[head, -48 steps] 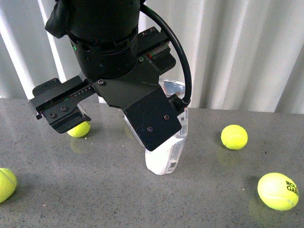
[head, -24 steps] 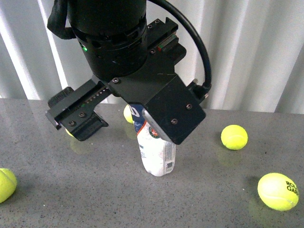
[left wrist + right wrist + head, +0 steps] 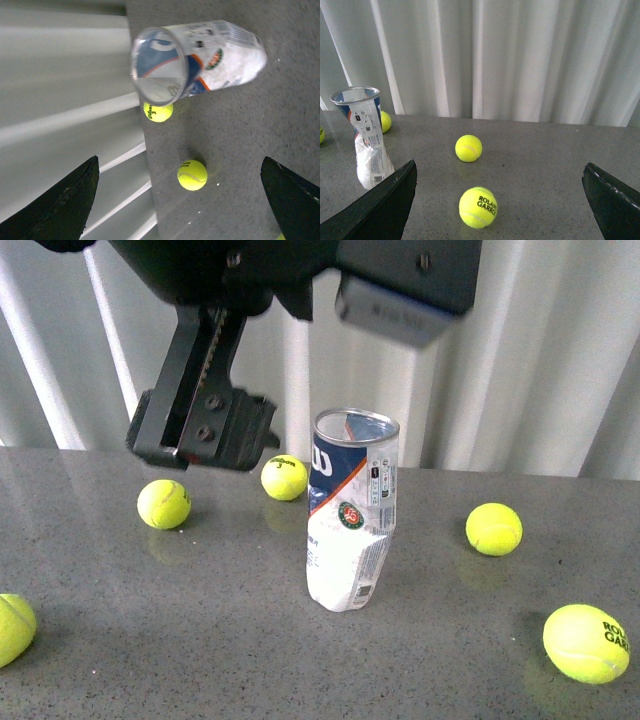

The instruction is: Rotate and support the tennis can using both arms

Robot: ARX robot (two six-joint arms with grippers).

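- I take the tennis can (image 3: 350,510) as my landmark: it stands upright and alone on the grey table (image 3: 200,640), open metal rim up, its lower half crumpled and leaning a little. Nothing touches it.
- My left arm (image 3: 290,280) hangs higher than the can and on the side away from the curtain (image 3: 520,360). In the left wrist view the left gripper (image 3: 185,200) is spread wide and empty, both dark fingers (image 3: 65,200) at the edges of the picture, with the can's mouth seen from above and to one side.
- My right gripper (image 3: 500,205) sits low and well off to the can's right. Its fingers are also far apart with nothing between them, and the can is beyond one finger, near the edge of that view.
- Five balls lie around the can: one just behind it (image 3: 284,477), one further left (image 3: 163,504), one to its right (image 3: 493,528), one printed "Roland Garros" nearer me on the right (image 3: 585,642), and one at the far left edge (image 3: 15,628).
- My worry is the dented base: I judge the can light and poorly seated, so a one-sided push from either finger could topple or slide it before the other arm braces it.
- A hard squeeze on the thin wall could crumple it further.
- A knocked can could also send the ball behind it rolling.
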